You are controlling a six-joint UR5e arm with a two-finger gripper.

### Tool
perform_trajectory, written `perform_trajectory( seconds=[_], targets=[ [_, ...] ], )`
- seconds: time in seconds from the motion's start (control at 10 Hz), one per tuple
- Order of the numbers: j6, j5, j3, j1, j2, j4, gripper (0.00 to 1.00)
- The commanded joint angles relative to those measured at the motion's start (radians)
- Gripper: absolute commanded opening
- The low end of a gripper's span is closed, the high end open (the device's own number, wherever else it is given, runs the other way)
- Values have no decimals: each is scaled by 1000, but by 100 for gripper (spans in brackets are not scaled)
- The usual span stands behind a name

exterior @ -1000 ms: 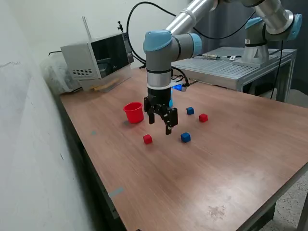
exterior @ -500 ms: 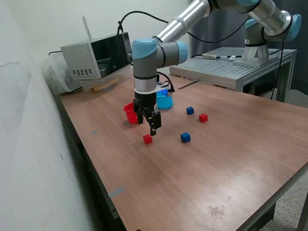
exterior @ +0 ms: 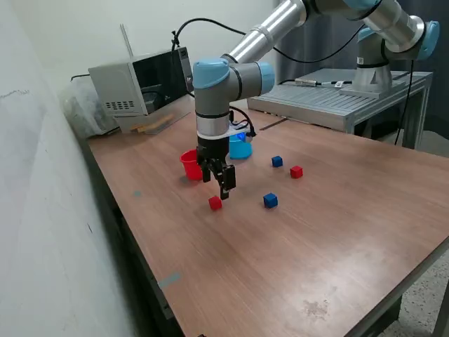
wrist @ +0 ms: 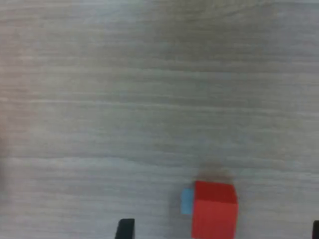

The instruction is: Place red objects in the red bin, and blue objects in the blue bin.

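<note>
Four small cubes lie on the wooden table (exterior: 337, 225). One red cube (exterior: 215, 203) sits just below the gripper (exterior: 217, 177), which hangs over it with its jaws spread and nothing between them; the wrist view shows this cube (wrist: 214, 209) between the two dark fingertips (wrist: 125, 228), apart from both, with a small light blue patch at one side of it. A blue cube (exterior: 270, 201) lies near it toward the exterior view's right. The second red cube (exterior: 296, 171) and second blue cube (exterior: 277, 161) sit close together farther back and to the right. The red cup (exterior: 190, 164) stands upright just behind the gripper, partly hidden by it. The light blue cup (exterior: 240, 147) stands behind the arm's wrist. A grey microwave (exterior: 144, 83) rests at the table's far corner.
</note>
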Motion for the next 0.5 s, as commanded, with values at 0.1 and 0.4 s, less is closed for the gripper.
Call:
perform_trajectory(
  seconds=[0.1, 0.4],
  targets=[
    [39, 4, 4, 34, -1, 5, 100],
    [36, 3, -5, 25, 18, -1, 100]
  ],
)
